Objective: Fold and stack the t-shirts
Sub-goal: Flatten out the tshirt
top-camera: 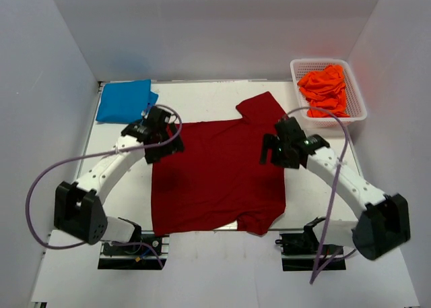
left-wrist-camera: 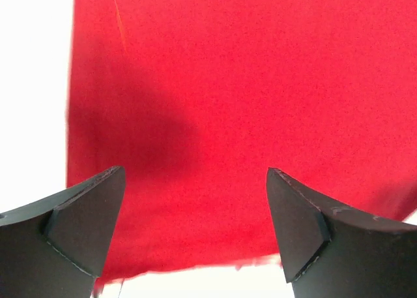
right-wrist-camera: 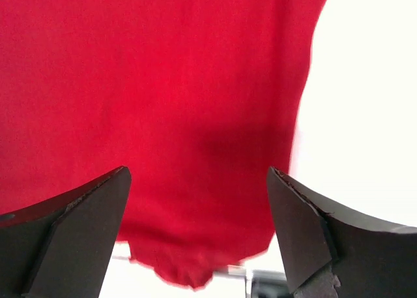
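Bolted at the near edge, the left arm's base and the right arm's base sit closest, and both arms reach away over the white table

Most of the middle of the table is covered by the dark red t-shirt, lying flat and spread out. Its long axis runs left to right. One sleeve pokes out at the far right and another at the near right, so the shoulders appear to be at the right end and the hem at the left.

At the far right corner stands a white basket holding crumpled orange t-shirts. At the far left lies the blue t-shirt, already folded, just clear of the red one.

The left gripper hangs over the red shirt's far left corner. The right gripper hangs over its right edge, just nearer than the far sleeve. Each arm is therefore closest to its own end of the shirt.

In the wrist views, the left gripper and right gripper have their jaws spread wide and hold nothing, with red cloth below and bare table beyond the edges.

I judge that each gripper must next come down onto its own end and pinch it, since the cloth lies directly beneath the jaws
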Robot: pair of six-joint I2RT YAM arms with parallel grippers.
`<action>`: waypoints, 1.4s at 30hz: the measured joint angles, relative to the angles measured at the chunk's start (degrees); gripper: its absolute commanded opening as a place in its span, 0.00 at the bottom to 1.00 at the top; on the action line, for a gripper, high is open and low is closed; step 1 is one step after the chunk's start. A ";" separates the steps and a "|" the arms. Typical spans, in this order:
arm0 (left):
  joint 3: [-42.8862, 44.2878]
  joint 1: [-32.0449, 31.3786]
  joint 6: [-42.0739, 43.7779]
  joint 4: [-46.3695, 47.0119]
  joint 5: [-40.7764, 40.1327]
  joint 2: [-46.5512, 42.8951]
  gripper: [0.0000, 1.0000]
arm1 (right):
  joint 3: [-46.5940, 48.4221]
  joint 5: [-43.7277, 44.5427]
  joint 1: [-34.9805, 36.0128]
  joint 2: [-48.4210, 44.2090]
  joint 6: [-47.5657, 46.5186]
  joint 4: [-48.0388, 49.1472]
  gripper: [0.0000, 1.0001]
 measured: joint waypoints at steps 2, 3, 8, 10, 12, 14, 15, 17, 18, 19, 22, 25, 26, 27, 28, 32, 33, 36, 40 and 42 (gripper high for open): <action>6.45 1.14 -0.35 0.28 -5.77 4.59 0.99 | 6.08 3.56 -0.09 5.42 -0.76 0.20 0.90; 9.46 1.95 -0.39 -0.04 -7.67 7.15 0.99 | 9.22 5.29 -0.28 8.46 -1.01 0.50 0.90; 15.96 5.66 0.66 2.56 -9.57 16.20 0.99 | 18.36 12.74 -2.34 19.56 1.22 -1.44 0.87; 16.00 6.45 0.96 2.67 -9.03 18.03 0.99 | 17.05 13.77 -3.72 20.26 2.40 -2.43 0.87; 15.93 6.78 1.22 2.89 -8.09 19.78 0.99 | 13.68 13.97 -5.16 19.87 3.32 -2.51 0.87; 15.61 6.80 1.62 3.39 -6.75 21.05 0.99 | 9.90 13.94 -6.29 19.69 3.45 -2.36 0.86; 15.32 6.78 1.68 3.74 -6.23 21.51 0.99 | 7.96 13.73 -6.54 19.69 3.34 -2.16 0.86; 14.62 6.80 1.88 4.28 -5.27 21.99 0.99 | 4.70 13.09 -6.62 19.69 3.32 -1.60 0.73; 14.29 6.78 2.01 4.42 -4.98 22.12 0.99 | 3.39 12.81 -6.62 19.85 3.17 -1.38 0.67; 13.84 6.78 2.05 4.59 -4.74 22.12 0.99 | 2.67 12.35 -6.60 20.20 3.21 -1.29 0.61; 12.26 6.78 2.08 5.18 -4.09 21.90 0.99 | 2.36 11.28 -6.60 21.40 3.23 -0.48 0.30; 10.21 6.95 2.08 5.60 -3.93 21.29 0.99 | 2.51 9.99 -6.58 21.46 2.97 0.72 0.00; 9.70 7.02 2.05 5.51 -3.91 21.05 0.99 | 2.78 9.53 -6.43 21.46 2.91 0.70 0.00; 9.38 7.02 2.05 5.55 -3.93 20.81 0.99 | 3.48 8.96 -6.29 21.46 2.51 0.31 0.00; 9.20 7.02 2.05 5.55 -3.93 20.55 0.99 | 4.70 8.52 -6.16 21.49 1.95 -0.20 0.00; 9.01 7.04 2.05 5.79 -4.13 19.45 0.99 | 11.98 6.80 -3.72 21.46 0.15 -0.76 0.00; 9.01 7.04 2.05 5.81 -4.15 19.19 0.99 | 14.08 6.10 -2.64 21.49 -0.15 -0.90 0.00; 9.01 7.04 2.05 5.79 -4.17 18.78 0.99 | 18.71 4.35 0.70 21.55 -0.55 -0.66 0.00; 9.01 7.21 2.05 5.55 -4.17 18.25 0.99 | 22.67 1.18 5.86 24.20 0.52 -0.52 0.00; 9.01 7.39 2.05 5.09 -4.17 17.88 0.99 | 25.62 -1.57 9.11 28.15 1.36 0.81 0.00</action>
